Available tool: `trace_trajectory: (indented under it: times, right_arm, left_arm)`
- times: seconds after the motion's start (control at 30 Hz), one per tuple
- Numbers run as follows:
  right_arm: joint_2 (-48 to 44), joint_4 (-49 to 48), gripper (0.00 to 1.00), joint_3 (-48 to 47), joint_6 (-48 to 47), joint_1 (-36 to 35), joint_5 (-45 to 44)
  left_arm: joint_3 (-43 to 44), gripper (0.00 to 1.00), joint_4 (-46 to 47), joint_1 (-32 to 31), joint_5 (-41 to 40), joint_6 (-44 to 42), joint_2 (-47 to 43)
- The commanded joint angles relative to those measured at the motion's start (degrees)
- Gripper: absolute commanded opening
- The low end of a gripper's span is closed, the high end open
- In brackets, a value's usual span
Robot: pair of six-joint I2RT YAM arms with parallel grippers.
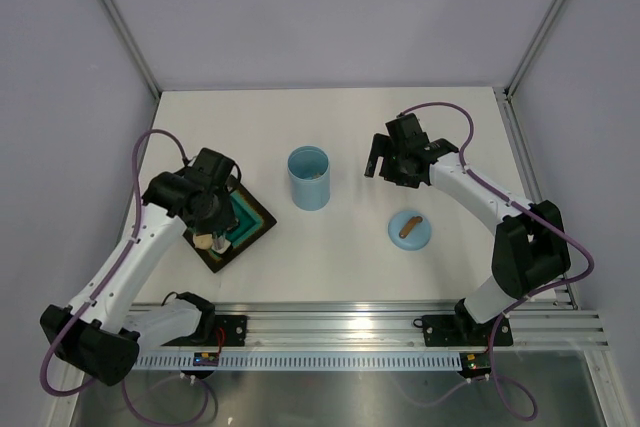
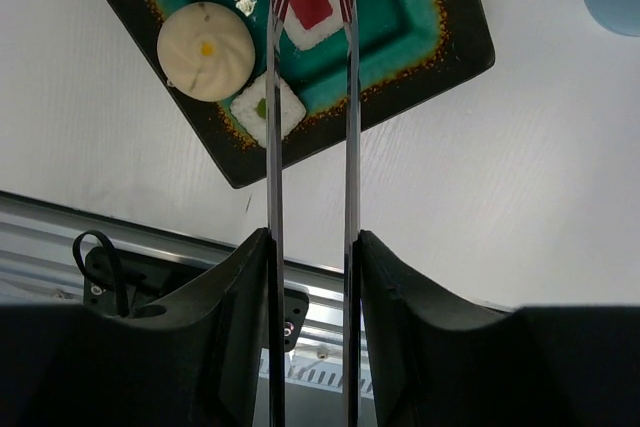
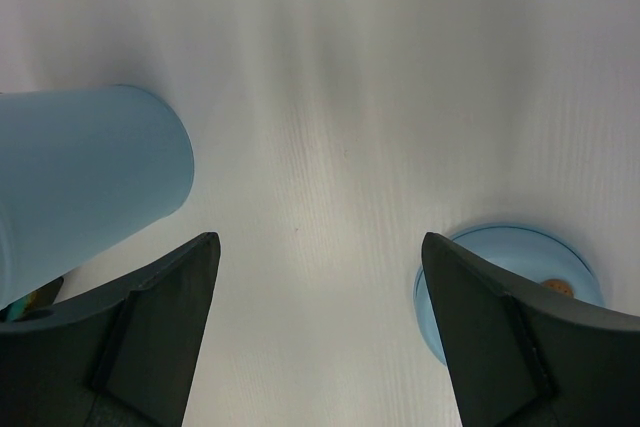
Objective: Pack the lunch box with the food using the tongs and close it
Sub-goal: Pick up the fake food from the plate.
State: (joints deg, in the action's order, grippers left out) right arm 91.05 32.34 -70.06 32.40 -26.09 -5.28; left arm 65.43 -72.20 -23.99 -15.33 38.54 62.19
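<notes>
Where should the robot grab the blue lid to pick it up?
By the brown handle on top, coming straight down. The lid lies flat on the table, handle up, and its rim is low and wide. Pinch across the handle's thin side.

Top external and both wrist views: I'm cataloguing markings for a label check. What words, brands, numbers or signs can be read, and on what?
No text can be read in any view.
The lunch box, its lid, the tongs and the tray show no print.
The small board on the front rail: any marking is too small to read.
</notes>
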Motion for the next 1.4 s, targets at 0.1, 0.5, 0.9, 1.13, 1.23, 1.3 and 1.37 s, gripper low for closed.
trace_trajectory:
  times: [0.1, 0.5, 0.9, 1.13, 1.23, 1.3, 1.37]
  right_arm:
    - [-2.01, -2.02, 0.9, 0.19, -0.06, -0.46, 0.18]
    - [-1.22, -2.54, 0.9, -0.51, -0.15, -0.37, 1.32]
    - [-1.13, -2.98, 0.9, 0.1, 0.03, -0.37, 1.76]
    - [-1.22, -3.07, 0.9, 0.19, 0.11, -0.37, 1.67]
    - [-1.4, -3.51, 0.9, 0.54, 0.38, -0.37, 1.85]
    - [-1.4, -3.34, 0.9, 0.28, 0.12, -0.37, 1.85]
    - [-1.22, -3.16, 0.9, 0.19, 0.2, -0.37, 1.76]
  left_arm:
    - [-1.8, 0.47, 3.56, 0.26, 1.01, 3.29, -1.9]
    - [-4.87, 0.53, 4.44, 0.35, 2.41, 5.84, -2.78]
    - [-6.45, 0.58, 5.93, 0.34, 2.32, 7.51, -3.31]
    - [-7.33, 0.59, 6.55, 0.35, 2.32, 7.77, -3.31]
    - [-7.6, 0.59, 6.46, 0.17, 1.71, 8.12, -3.48]
    - [-7.6, 0.59, 6.29, 0.26, 1.01, 8.3, -3.83]
    - [-7.33, 0.58, 6.11, 0.17, 0.48, 8.39, -4.27]
